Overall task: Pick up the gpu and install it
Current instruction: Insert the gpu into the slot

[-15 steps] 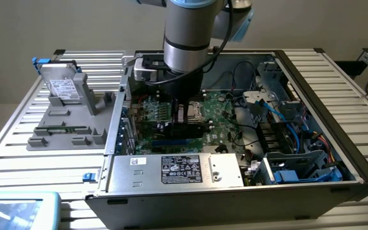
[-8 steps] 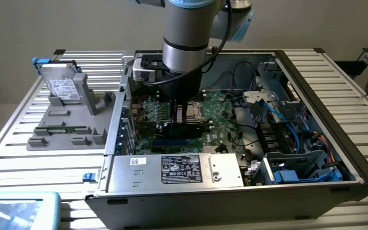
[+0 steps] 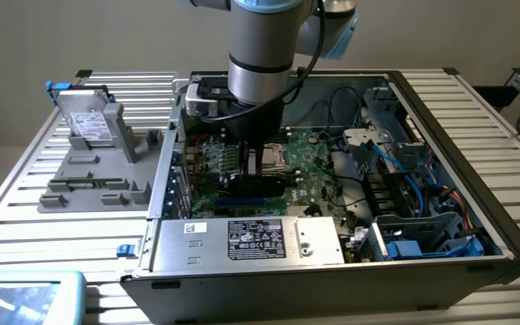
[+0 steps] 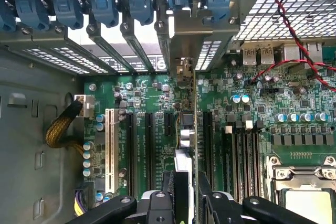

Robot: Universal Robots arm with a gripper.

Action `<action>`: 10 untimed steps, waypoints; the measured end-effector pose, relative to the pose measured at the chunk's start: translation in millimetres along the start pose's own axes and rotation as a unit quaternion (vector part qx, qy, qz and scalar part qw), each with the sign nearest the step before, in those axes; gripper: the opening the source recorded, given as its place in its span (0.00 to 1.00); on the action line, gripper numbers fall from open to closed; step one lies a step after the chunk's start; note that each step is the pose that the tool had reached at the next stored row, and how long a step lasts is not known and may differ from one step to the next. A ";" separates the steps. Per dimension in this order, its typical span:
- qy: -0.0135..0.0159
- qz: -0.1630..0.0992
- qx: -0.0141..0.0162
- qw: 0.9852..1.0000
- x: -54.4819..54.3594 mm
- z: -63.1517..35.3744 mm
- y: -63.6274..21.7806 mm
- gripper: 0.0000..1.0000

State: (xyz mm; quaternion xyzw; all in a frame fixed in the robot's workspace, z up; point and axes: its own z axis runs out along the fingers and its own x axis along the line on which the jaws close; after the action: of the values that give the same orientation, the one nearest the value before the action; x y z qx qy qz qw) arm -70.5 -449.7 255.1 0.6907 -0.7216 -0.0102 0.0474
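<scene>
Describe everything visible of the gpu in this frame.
The gpu is seen edge-on as a thin card standing upright over the green motherboard, in line with the black expansion slots. Its silver metal bracket is at the rear wall of the computer case. The gripper clamps the card from both sides. Whether it is fully seated cannot be told.

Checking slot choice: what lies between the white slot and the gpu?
In the wrist view, three black slots, two long and one short, separate the white slot from the gpu.
</scene>
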 end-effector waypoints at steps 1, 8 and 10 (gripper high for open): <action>0.000 0.000 0.000 1.000 0.1 0.2 0.1 0.28; 0.000 0.000 0.000 1.000 0.3 1.7 2.0 0.28; 0.000 0.000 0.000 1.000 0.4 1.8 2.9 0.28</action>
State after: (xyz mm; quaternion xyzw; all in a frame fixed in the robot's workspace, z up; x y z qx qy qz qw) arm -73.6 -450.1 253.6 0.6907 -0.7215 -0.0102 0.0475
